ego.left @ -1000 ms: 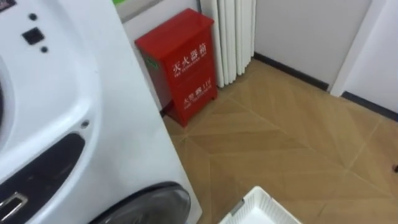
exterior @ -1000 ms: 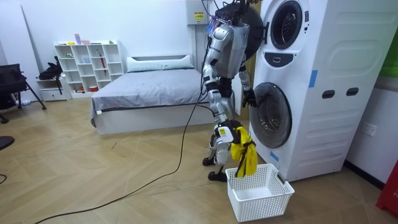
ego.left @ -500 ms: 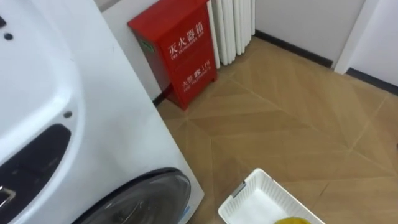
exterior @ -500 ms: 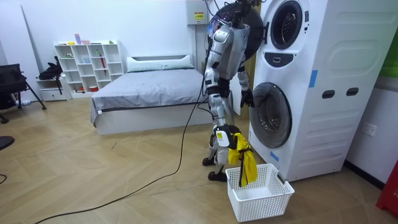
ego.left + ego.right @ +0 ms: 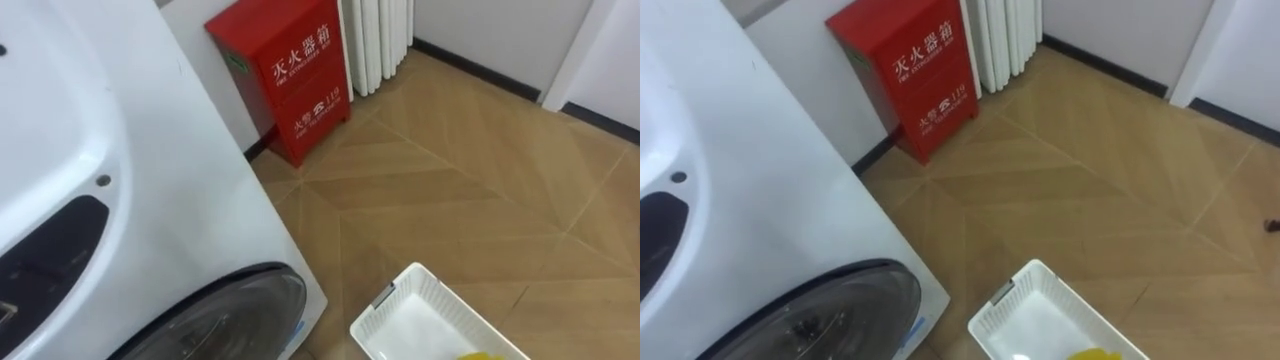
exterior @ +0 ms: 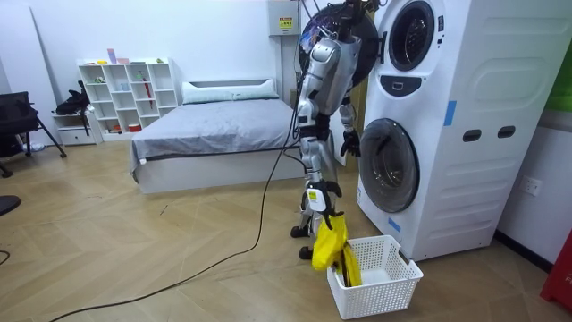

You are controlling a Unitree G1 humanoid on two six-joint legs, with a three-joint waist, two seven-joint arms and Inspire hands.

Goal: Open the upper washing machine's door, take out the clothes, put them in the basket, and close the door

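Note:
A yellow cloth [image 6: 329,249] sags over the near rim of the white slatted laundry basket [image 6: 393,279], partly inside it. In the eye views only its edge peeks in, yellow cloth [image 5: 478,354] at the bottom of the basket [image 5: 400,305]. I stand facing the stacked white washing machine [image 6: 447,116]. My right hand [image 6: 332,190] hangs partly open, its fingers still touching the top of the cloth. My left hand [image 6: 349,141] is raised beside the lower round door [image 6: 391,165], which looks closed; the same door [image 5: 225,318] shows in the eye views.
A red floor cabinet [image 5: 285,75] stands against the wall beyond the washer, with white pleated panels [image 5: 378,40] next to it. Wooden floor spreads right of the basket. Behind me are a bed [image 6: 214,134] and a white shelf unit [image 6: 125,94].
The yellow cloth has come down with my right hand onto the basket's near rim. My left hand has drawn slightly back from the door. The eye views have tipped downward.

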